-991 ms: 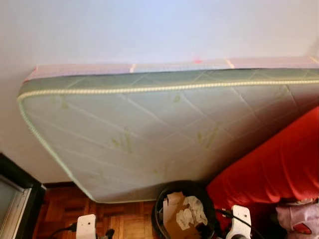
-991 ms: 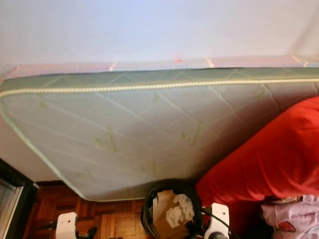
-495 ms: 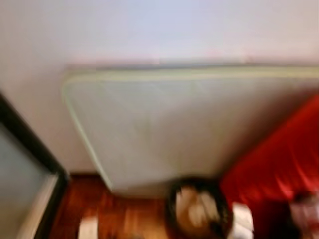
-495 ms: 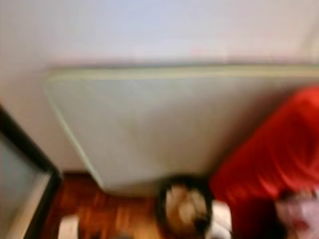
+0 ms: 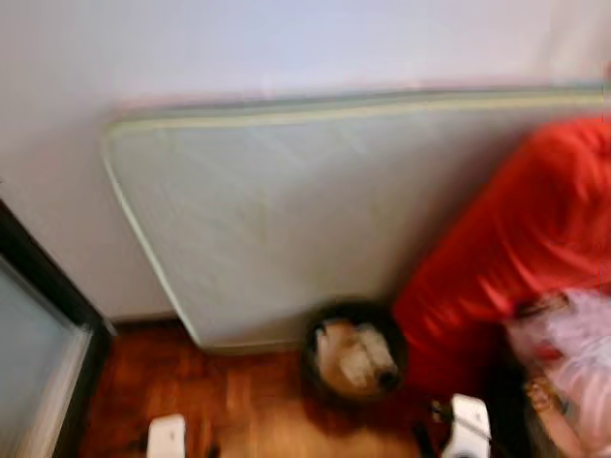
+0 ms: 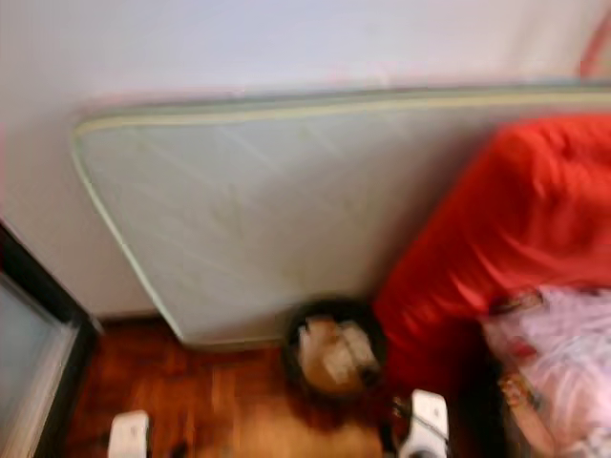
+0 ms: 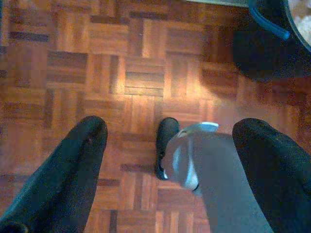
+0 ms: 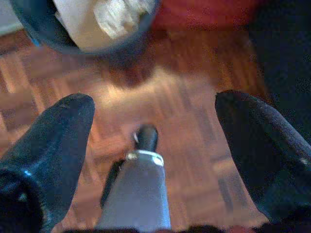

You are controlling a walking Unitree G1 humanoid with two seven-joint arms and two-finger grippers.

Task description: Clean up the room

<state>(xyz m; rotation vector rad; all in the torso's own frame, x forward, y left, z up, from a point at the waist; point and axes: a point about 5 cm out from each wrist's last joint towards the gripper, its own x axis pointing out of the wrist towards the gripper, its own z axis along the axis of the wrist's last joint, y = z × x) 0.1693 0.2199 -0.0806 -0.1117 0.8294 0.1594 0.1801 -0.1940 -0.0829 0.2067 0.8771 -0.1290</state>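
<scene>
A dark round bin [image 5: 354,354] holding cardboard and crumpled paper stands on the parquet floor [image 5: 248,410], at the foot of a pale mattress [image 5: 296,210] leaning on the wall. The bin's rim also appears in the right wrist view [image 8: 87,29] and at a corner of the left wrist view [image 7: 277,19]. My left gripper [image 7: 170,141] hangs open over bare parquet with nothing between its fingers. My right gripper [image 8: 150,131] hangs open over the floor just short of the bin, also holding nothing. Both eye views are blurred.
A red cushion or sofa [image 5: 516,239] rises to the right of the bin, with pink and white fabric [image 5: 563,353] piled at its lower right. A dark-framed glass panel [image 5: 38,343] stands at the left. A robot leg and foot [image 7: 194,160] is below the grippers.
The camera has swung and pulled back, so the bin sits higher and smaller in view. More of the red cushion and pink fabric appears on the right, and the glass panel on the left.
</scene>
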